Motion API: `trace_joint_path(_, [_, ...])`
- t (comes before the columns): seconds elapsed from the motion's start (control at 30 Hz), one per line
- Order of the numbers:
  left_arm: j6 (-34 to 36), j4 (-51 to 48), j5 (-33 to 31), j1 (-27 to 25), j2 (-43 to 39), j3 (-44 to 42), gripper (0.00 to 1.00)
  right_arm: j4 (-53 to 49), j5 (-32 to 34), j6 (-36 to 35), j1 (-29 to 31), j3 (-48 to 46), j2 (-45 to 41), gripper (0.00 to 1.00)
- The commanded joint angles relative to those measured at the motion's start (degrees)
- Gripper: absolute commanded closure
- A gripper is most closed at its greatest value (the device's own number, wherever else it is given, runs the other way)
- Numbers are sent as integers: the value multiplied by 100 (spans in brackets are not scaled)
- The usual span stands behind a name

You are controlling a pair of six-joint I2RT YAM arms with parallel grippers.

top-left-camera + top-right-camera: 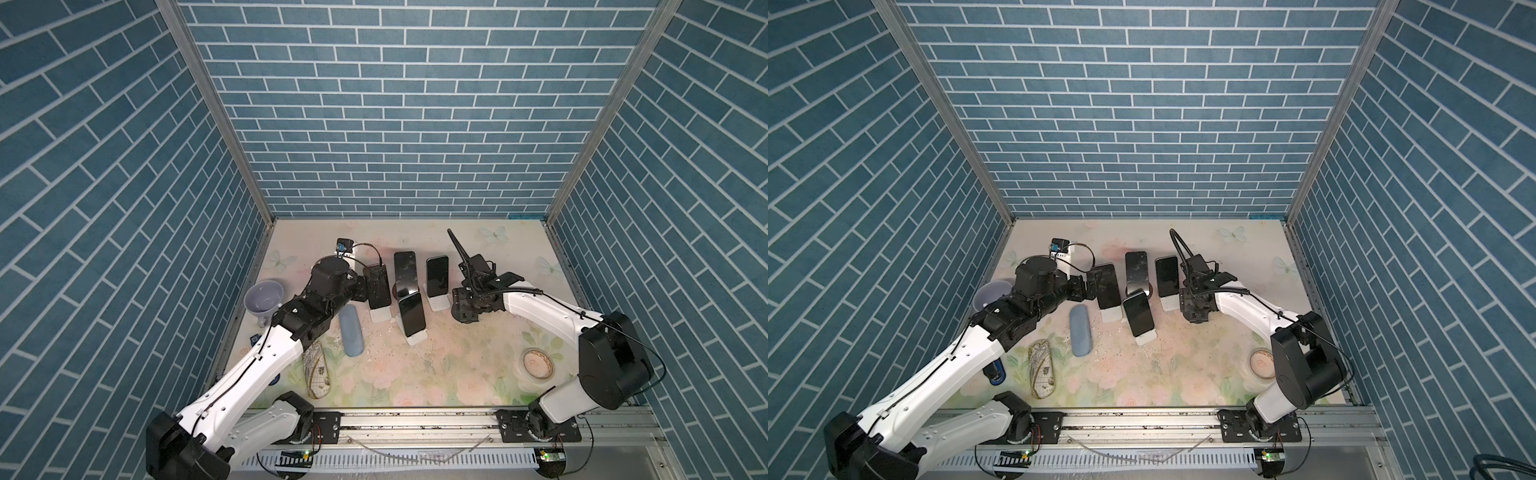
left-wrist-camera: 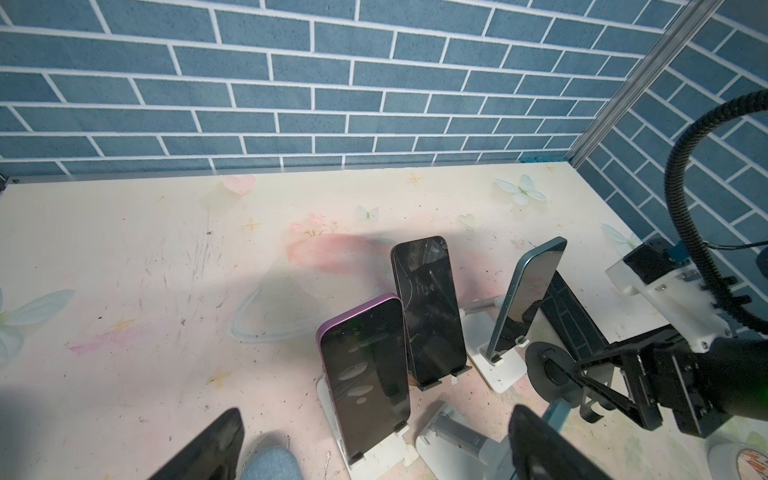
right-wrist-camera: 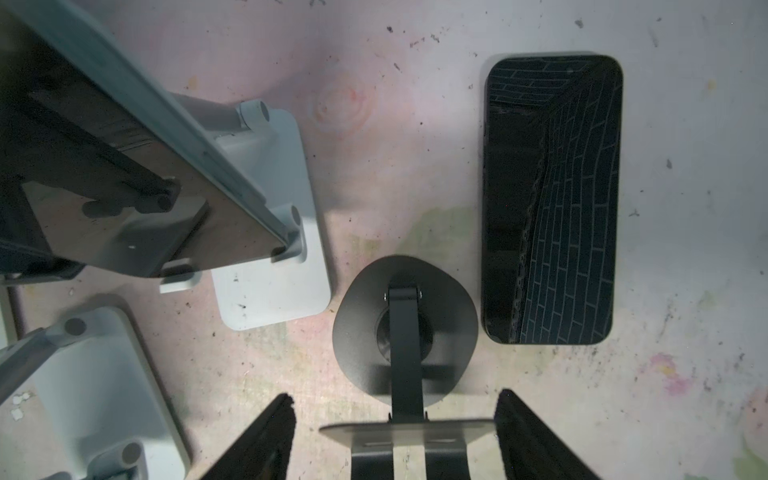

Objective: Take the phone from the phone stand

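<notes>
Your phone (image 3: pixel 552 199) lies flat just beside the stand (image 3: pixel 405 332), off it. R gripper (image 3: pixel 395 397) straddles stand's cradle (image 3: pixel 457 432), fingers apart, not clamped. L gripper (image 2: pixel 376 413) spread wide, empty.

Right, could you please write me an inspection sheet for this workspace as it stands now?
Surface: floral table, scuffed and crumb-strewn.
Job's things: one phone lies flat beside the empty black stand; purple phone, cracked phone, blue phone and front phone are propped up.
Clutter: lilac cup, blue case, map-print case, tape roll.
Grippers: left gripper jaws wide open, empty; right gripper jaws open, straddling the black stand's cradle.
Cables: black corrugated cable arches above the right wrist.
Surroundings: blue brick-pattern walls, metal rail in front.
</notes>
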Motion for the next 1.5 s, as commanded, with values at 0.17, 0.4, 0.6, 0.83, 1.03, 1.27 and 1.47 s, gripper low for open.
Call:
trace_joint_path(0.17, [-109, 3, 12, -32, -108, 22, 0, 157, 119, 192, 76, -164, 302, 37])
trace_joint_path(0.4, [-134, 8, -1, -26, -118, 34, 0, 22, 204, 145, 76, -91, 162, 51])
trace_joint_path(0.6, [-113, 8, 7, -29, -100, 50, 0, -433, 513, 30, 59, 321, -151, 51])
trace_joint_path(0.83, [-91, 23, -1, -32, -160, -10, 0, -997, 851, -234, -211, 960, -272, 51])
trace_joint_path(1.03, [-102, 56, -14, -35, -227, -96, 0, -938, 681, -429, -950, 1237, -295, 51])
trace_joint_path(1.27, [-188, 96, -45, -26, -342, -250, 0, -854, 561, -587, -1832, 1709, 157, 51])
trace_joint_path(1.47, [-195, -9, -113, -26, -374, -242, 0, -679, 460, -506, -2367, 1942, 734, 49])
